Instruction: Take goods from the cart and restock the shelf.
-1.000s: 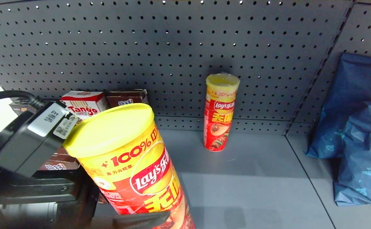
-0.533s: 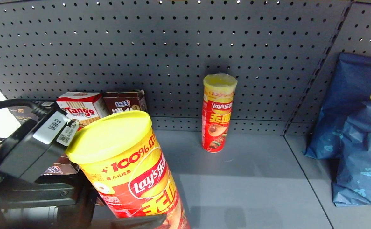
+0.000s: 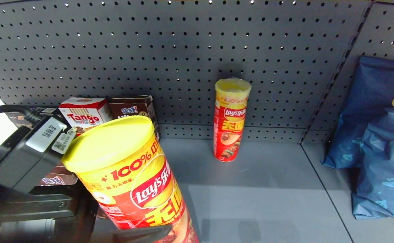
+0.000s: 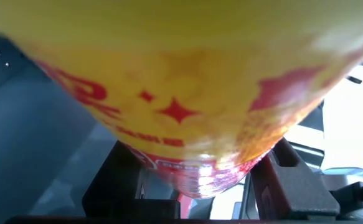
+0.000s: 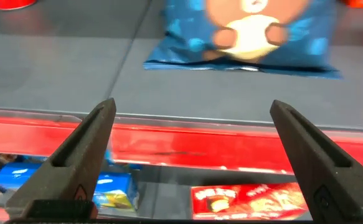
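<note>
The left claw (image 4: 197, 183) squeezes a tall, round, shiny chip can (image 3: 129, 175) with a smooth yellow lid, tilted at the lower left. A second chip can (image 3: 230, 119) stands upright mid-frame on the flat grey shelf (image 3: 268, 189). The right claw (image 5: 193, 155) gapes wide, holding nothing.

A dark grey perforated back panel (image 3: 183, 50) rises behind the plain grey shelf board (image 3: 268, 189).

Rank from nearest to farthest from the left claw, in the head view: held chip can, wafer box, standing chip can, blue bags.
1. Held chip can, in the left claw.
2. Wafer box, behind it, left.
3. Standing chip can, centre back.
4. Blue bags, far right.
</note>
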You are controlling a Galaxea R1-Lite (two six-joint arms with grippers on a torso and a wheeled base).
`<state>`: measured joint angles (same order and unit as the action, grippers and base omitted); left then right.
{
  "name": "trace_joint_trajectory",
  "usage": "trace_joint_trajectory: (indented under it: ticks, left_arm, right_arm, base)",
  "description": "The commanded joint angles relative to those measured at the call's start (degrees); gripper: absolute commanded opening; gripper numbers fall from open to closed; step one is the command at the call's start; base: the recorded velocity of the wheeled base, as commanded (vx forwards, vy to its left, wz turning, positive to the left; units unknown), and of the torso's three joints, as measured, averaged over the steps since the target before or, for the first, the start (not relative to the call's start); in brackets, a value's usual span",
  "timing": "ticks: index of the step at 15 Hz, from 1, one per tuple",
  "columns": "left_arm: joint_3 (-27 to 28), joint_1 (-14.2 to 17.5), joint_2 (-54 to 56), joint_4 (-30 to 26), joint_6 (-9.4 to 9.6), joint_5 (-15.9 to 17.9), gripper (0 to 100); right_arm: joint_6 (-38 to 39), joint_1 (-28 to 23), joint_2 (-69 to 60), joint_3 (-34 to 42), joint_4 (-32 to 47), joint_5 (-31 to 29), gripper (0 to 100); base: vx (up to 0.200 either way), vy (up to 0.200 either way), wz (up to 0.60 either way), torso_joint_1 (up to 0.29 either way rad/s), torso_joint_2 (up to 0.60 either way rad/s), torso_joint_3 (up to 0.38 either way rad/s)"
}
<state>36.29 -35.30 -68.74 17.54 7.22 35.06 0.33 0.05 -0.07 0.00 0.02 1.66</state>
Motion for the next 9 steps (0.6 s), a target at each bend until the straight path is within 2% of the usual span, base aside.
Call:
trace_joint_trajectory:
  ticks: [1,3,7,9]
  left_arm:
    - [0.01,-0.03,0.10,0.04,-0.01,-0.52,0]
    - [0.01,-0.03,0.10,0.04,-0.01,-2.19,0]
    - [-0.17,-0.12,0.10,0.04,-0.01,-2.45,0]
    - [-0.96,-0.03,0.01,0.12,-0.01,-3.95,0]
  right_arm:
    - [0.02,0.04,0.07,0.00,-0.02,0.01,100]
    - [0.02,0.04,0.07,0.00,-0.02,0.01,100]
    - [-0.33,0.04,0.07,0.00,-0.02,0.19,100]
    - [-2.35,0.13,0.07,0.00,-0.11,0.89,100]
  base:
    - [0.000,0.000,0.00,0.000,0.00,0.000]
    - [0.000,0.000,0.00,0.000,0.00,0.000]
    - [0.000,0.000,0.00,0.000,0.00,0.000]
    - [0.000,0.000,0.00,0.000,0.00,0.000]
